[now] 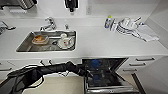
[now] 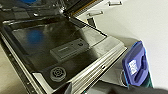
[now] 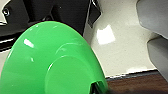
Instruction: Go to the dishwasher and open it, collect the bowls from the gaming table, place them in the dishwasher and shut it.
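The dishwasher (image 1: 107, 75) stands open under the white counter, its door (image 2: 67, 50) folded down and the dark racks showing. The small blue bowl (image 1: 95, 63) sits in the upper rack, and its rim (image 2: 27, 1) peeks into the left wrist view. My left arm reaches from the left into the opening, and my left gripper (image 1: 88, 73) hangs over the lowered door. The green bowl (image 3: 50, 62) looms close in the right wrist view, bottom side towards the camera, above the pale floor. My right gripper (image 3: 95, 88) is a dark piece clamped at its rim.
A steel sink (image 1: 25, 47) with dirty dishes and a tap (image 1: 50, 23) lies left of the dishwasher. Stacked plates (image 1: 127, 25) and a cloth sit at the counter's right end. Drawers (image 1: 145, 60) are right of the opening. A blue object with a white label (image 2: 136, 65) stands beside the door.
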Tool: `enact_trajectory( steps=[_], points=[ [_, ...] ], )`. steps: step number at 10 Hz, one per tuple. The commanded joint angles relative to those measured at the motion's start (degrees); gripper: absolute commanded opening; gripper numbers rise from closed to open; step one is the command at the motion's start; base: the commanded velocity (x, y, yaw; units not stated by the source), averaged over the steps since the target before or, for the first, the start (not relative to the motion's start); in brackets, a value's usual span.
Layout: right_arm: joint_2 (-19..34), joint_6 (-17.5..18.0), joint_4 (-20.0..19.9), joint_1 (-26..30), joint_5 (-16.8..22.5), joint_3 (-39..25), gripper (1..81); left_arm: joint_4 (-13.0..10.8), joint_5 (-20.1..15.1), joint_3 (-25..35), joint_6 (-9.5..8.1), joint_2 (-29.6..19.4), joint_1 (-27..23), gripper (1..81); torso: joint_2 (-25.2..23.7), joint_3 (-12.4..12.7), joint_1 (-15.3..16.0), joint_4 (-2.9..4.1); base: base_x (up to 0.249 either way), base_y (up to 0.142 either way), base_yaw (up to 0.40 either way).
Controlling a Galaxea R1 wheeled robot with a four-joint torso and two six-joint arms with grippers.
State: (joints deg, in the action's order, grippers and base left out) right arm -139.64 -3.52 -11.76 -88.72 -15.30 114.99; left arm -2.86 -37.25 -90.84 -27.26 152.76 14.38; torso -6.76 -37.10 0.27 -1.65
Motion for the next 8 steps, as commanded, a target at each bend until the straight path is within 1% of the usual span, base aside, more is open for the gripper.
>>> enact_trajectory(
  steps=[1,3,4,5,6,7,8],
  points=[
    [9.6,0.4,-0.1,-1.6,1.5,-8.7,1.0,-2.6,-1.6,12.7,0.10,-9.0,-4.4,81.1,0.0,0.0,0.0,0.00,0.000,0.000,0.000],
    [17.7,1.8,-0.1,-1.6,-1.0,-15.5,1.0,-7.9,-1.6,21.1,0.19,-20.6,1.3,81.1,0.0,0.0,0.0,0.00,0.000,0.000,0.000],
    [22.4,2.6,-0.1,-1.2,-2.0,-19.4,1.0,-11.3,-1.5,24.2,0.19,-26.6,5.3,81.1,0.0,0.0,0.0,0.00,0.000,0.000,0.000],
    [26.7,3.6,0.0,-0.4,-3.0,-23.4,1.0,-14.4,-1.2,26.1,0.19,-30.6,10.3,81.1,0.0,0.0,0.0,0.00,0.000,0.000,0.000],
    [31.1,4.5,-0.1,1.2,-3.1,-27.9,1.0,-18.4,1.4,26.7,0.19,-33.7,16.6,81.1,0.0,0.0,0.0,0.00,0.000,0.000,0.000],
    [35.3,5.8,0.0,2.8,-3.2,-31.7,1.0,-22.1,6.9,26.0,0.19,-35.9,22.9,81.1,0.0,0.0,0.0,0.00,0.000,0.000,0.000],
    [38.2,6.3,-0.1,5.0,-3.1,-34.3,1.0,-23.9,10.7,25.1,0.19,-37.0,28.5,81.1,0.0,0.0,0.0,0.00,0.000,0.000,0.000]
  ],
)
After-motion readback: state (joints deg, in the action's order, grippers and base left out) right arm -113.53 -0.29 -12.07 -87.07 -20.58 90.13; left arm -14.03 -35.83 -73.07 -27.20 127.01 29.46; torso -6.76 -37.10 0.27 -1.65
